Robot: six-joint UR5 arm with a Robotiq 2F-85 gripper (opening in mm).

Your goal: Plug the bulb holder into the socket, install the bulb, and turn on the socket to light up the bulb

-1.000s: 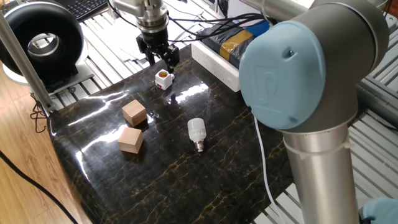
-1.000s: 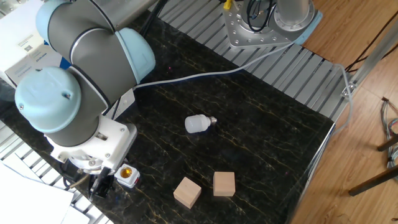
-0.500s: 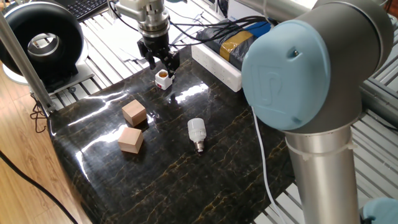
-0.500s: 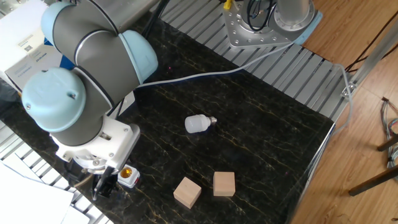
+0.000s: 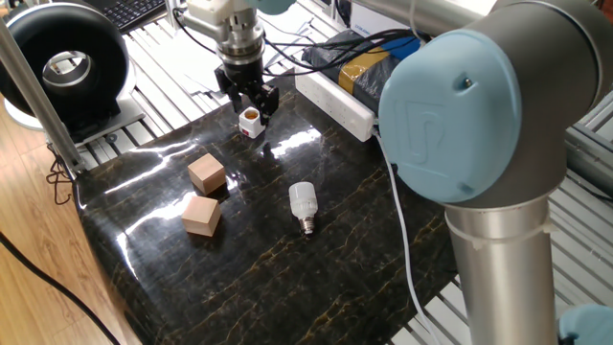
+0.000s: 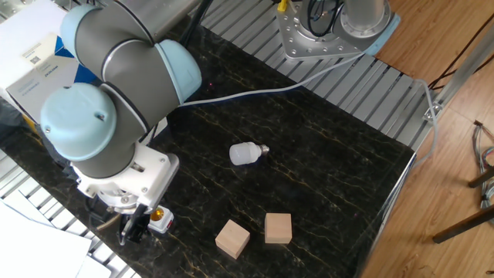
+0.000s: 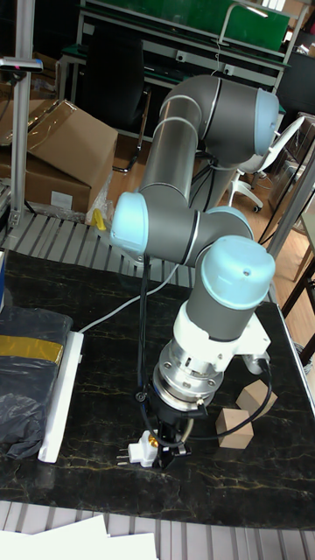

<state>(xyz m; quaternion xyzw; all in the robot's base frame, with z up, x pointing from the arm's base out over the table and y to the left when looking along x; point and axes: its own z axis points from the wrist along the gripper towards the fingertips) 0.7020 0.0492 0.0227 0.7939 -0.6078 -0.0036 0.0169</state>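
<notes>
1. Far left on the table: two wooden blocks, lying close together and well clear of the action. Not part of the job; leave them.
2. Next along: gripper pointing straight down over the bulb holder, near the back edge of the slab. Fingers are parted, one tip on each side of the white cube. Nothing clamped, as far as I can tell. In the tall fixed view the holder lies with its plug pins sticking out sideways, the gripper right at it.
3. Step in hand, my read: pick up the holder. Doing it well means closing on the two flat white faces, centred, so the cube doesn't twist out. Keep the pads off the pins and off the orange threaded mouth.
4. Pins point sideways now, so the holder probably needs reorienting before it goes into the strip. A square grip now makes that easier.
5. Middle of the slab: bulb on its side, screw base toward the front edge, well apart from the holder. It can roll, so don't sweep the arm low over it.
6. Right, at the table's back corner: socket, a long white strip beside the dark wrapped box. Its cable trails down the right edge. Nothing plugged in yet.
</notes>
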